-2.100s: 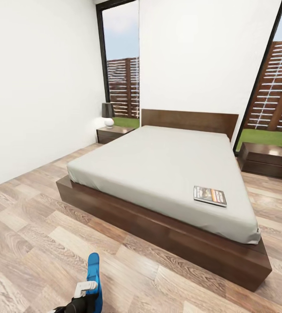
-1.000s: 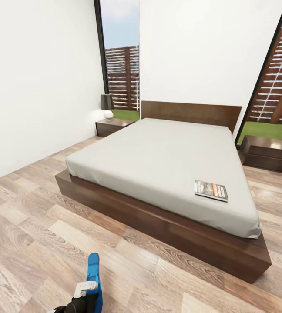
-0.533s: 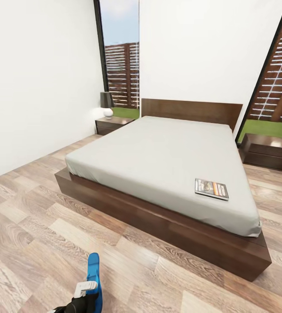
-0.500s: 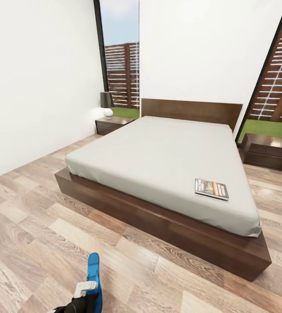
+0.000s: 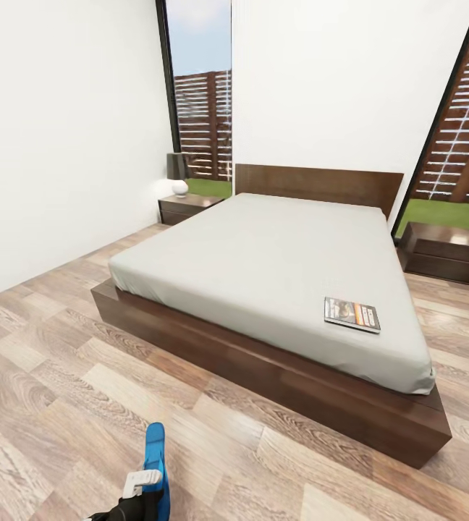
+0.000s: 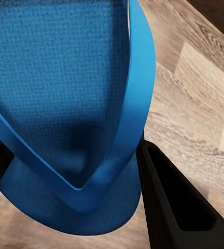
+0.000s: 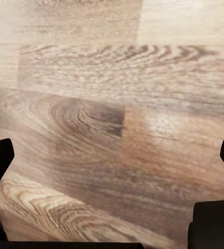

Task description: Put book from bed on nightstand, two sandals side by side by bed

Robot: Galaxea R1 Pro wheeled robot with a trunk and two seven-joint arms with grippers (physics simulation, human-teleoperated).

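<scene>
Left gripper (image 6: 75, 171): my dark fingers (image 6: 169, 197) sit on either side of a bright blue sandal (image 6: 65, 104), clamped on it; in the head view it is carried low and near, above the floor.
Right gripper (image 7: 112, 207): fingertips spread wide with bare floor (image 7: 117, 119) between them, holding nothing.
Sandal look: flat textured sole, thin blue straps meeting in a V.
Book (image 5: 351, 314): lies flat on the bed (image 5: 263, 253), near its right near corner; dark cover, orange band.
Nightstands: one far left (image 5: 185, 207) by the headboard with a small lamp (image 5: 180, 187), one far right (image 5: 448, 253).
Done: by my judgement, one sandal picked up, not yet set down.
Left: place this sandal beside the bed, bring its pair alongside, move the book to a nightstand.
</scene>
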